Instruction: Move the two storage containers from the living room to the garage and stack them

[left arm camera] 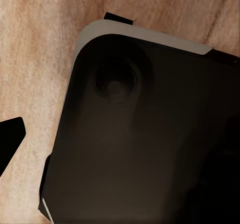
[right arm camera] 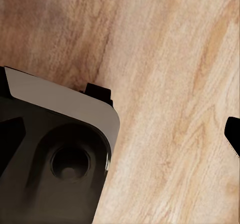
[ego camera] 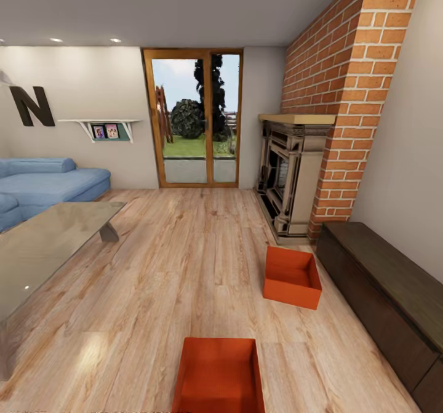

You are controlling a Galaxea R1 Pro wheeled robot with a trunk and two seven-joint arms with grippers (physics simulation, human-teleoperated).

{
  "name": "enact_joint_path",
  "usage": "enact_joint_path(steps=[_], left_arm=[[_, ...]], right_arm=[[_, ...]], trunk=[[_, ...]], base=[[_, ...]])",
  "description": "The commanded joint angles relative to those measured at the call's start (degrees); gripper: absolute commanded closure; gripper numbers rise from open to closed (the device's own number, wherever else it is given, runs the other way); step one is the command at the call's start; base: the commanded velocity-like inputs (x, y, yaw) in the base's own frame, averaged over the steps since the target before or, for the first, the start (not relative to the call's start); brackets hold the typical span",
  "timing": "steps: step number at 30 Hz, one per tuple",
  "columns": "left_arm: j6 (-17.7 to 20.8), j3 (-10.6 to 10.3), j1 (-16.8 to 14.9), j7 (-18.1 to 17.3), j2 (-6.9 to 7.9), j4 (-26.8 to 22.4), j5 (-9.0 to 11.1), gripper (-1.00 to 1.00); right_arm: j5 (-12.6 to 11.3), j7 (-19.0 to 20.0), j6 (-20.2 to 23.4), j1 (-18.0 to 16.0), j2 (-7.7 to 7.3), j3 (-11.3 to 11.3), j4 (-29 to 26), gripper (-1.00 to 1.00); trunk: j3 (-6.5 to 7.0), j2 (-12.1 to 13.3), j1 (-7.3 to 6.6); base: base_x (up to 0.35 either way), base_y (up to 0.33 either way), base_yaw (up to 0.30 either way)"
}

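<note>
I am in the living room, on its light wood plank floor (ego camera: 184, 259). Two orange-red storage containers stand open and empty on it. The nearer container (ego camera: 219, 373) lies straight ahead, cut off by the head view's bottom edge. The farther container (ego camera: 292, 276) sits ahead to the right, turned slightly, between the fireplace and the dark cabinet. In the left wrist view one dark fingertip (left arm camera: 10, 139) shows at the frame's edge over planks. The right wrist view has one fingertip (right arm camera: 233, 134) at each side edge. Nothing lies between the fingers of either gripper.
A glass-topped table (ego camera: 43, 247) fills the left, with a blue sofa (ego camera: 43, 182) behind it. The brick fireplace (ego camera: 289, 173) and a long dark low cabinet (ego camera: 381, 296) line the right wall. A glazed wooden door (ego camera: 194, 117) is at the back. My dark base (left arm camera: 150, 134) shows below both wrists.
</note>
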Motion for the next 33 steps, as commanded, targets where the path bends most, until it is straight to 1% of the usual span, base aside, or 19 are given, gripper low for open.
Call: enact_joint_path(steps=[1,9,21,33], left_arm=[[-0.1,0.0,0.0,0.0,0.00,0.0,0.2,-1.00],[-0.1,0.0,0.0,0.0,-0.03,0.0,0.2,-1.00],[-0.1,0.0,0.0,0.0,-0.10,0.0,0.2,-1.00],[-0.1,0.0,0.0,0.0,-0.09,0.0,0.2,-1.00]], right_arm=[[0.6,-0.3,-0.2,-0.1,0.01,0.1,0.2,-1.00],[0.5,-0.3,-0.3,-0.1,-0.02,0.0,0.2,-1.00],[0.5,-0.3,-0.3,-0.1,-0.05,-0.1,0.2,-1.00],[0.4,-0.3,-0.3,-0.1,-0.08,-0.2,0.2,-1.00]], trunk=[[-0.05,0.0,0.00],[-0.05,0.0,0.00],[-0.05,0.0,0.00],[-0.05,0.0,0.00]], base=[[0.000,0.000,0.155],[0.000,0.000,0.054],[0.000,0.042,0.003],[0.000,0.003,0.000]])
